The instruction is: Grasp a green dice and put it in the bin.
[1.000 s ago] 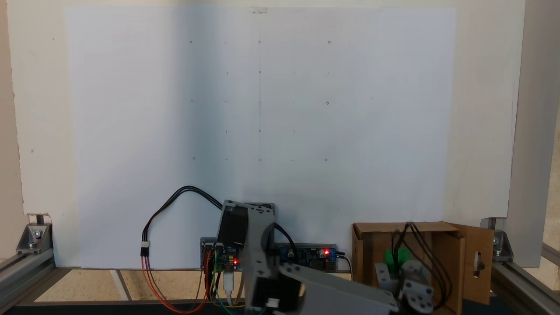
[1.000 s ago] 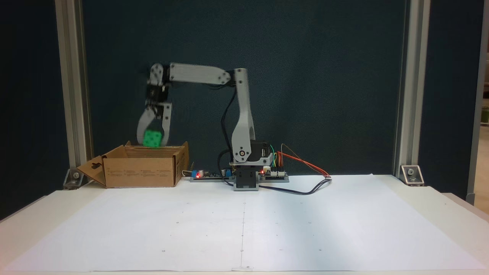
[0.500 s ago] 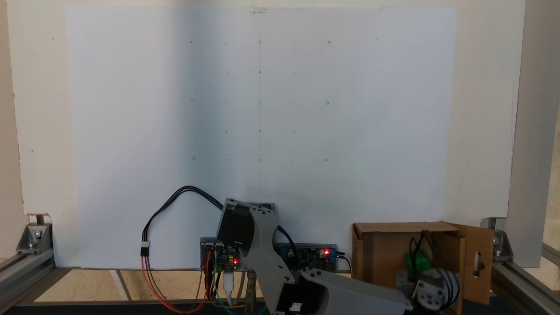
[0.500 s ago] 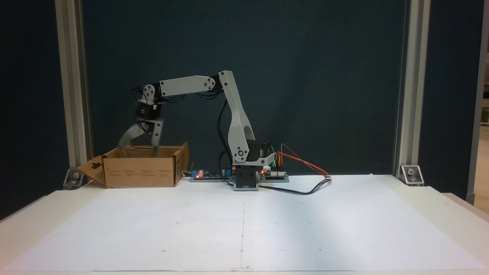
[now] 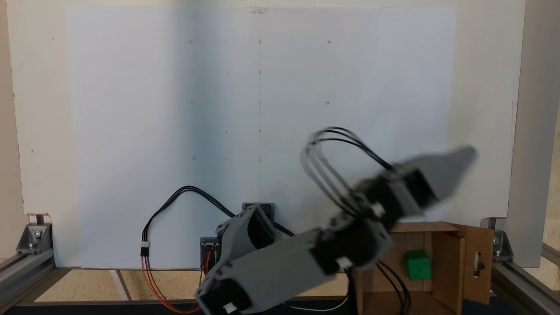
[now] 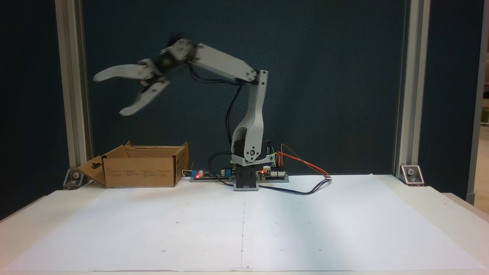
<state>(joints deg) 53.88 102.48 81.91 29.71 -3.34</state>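
Green dice (image 5: pixel 417 264) lies inside the cardboard bin (image 6: pixel 141 171); drop looks done.
End effector (image 6: pixel 108 94) raised well above the bin, jaws spread apart and empty, likely clearing the flaps.

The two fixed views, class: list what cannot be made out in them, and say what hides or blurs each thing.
- The hand: jaws apart, but motion blur smears its fingertips in both fixed views.
- The green dice: its pips are too small to count. The bin's wall hides the dice in the side-on fixed view.
- The bin's left part: covered by the blurred arm.
- Print on the bin: too small to read.
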